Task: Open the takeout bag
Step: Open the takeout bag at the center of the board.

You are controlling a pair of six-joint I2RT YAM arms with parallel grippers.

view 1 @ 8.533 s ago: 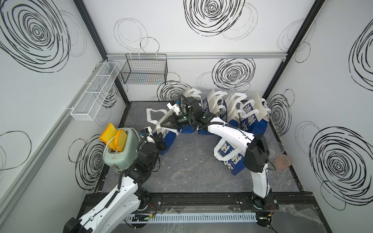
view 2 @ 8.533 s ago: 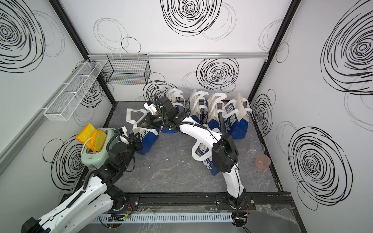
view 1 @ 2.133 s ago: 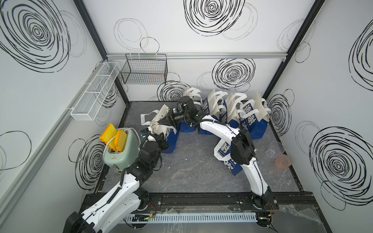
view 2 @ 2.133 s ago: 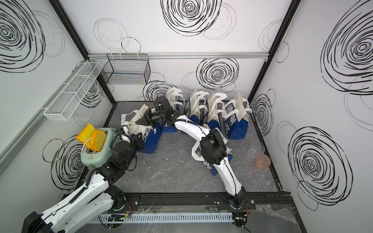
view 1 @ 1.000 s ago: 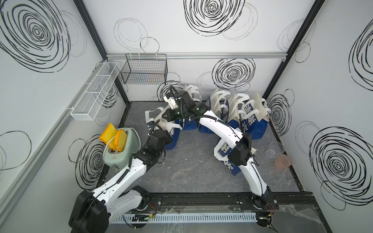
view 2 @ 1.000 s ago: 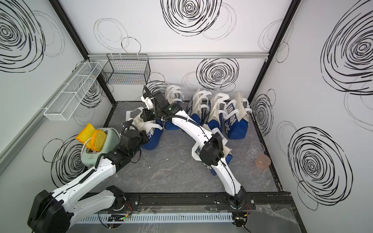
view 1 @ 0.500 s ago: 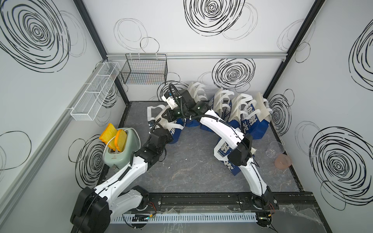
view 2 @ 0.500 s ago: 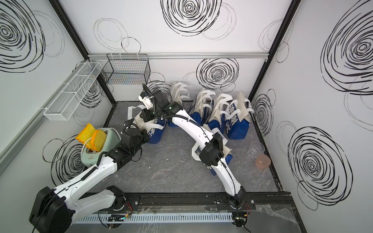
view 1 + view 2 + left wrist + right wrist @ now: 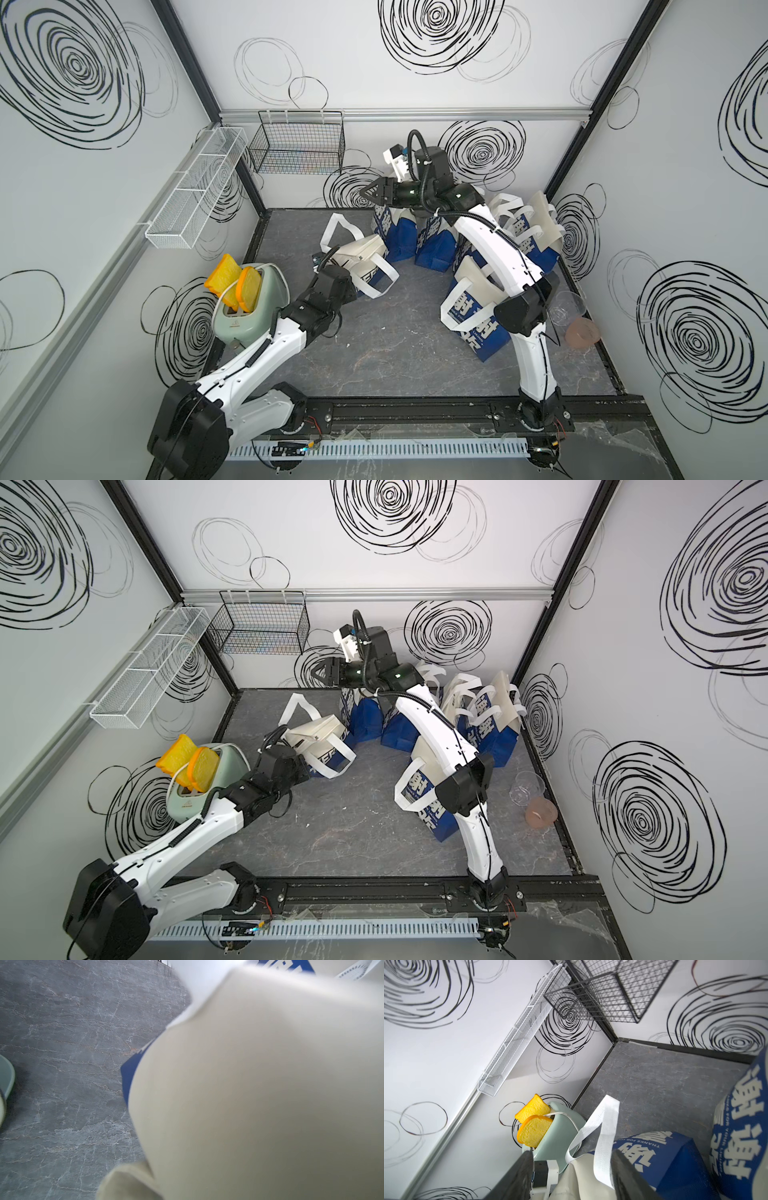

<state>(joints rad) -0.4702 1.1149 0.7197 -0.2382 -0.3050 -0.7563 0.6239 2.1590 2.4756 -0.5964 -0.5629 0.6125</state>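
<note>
Near the takeout bag (image 9: pixel 358 254), toaster (image 9: pixel 245 328) holds bread slices (image 9: pixel 248 289).

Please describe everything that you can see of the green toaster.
The toaster is pale mint green, rounded, smooth, plastic-looking. It stands upright at the left edge of the grey tabletop. Two yellow toast slices stick up from its slots. A thin white cord lies over its top. The left arm passes close; contact is unclear.
</note>
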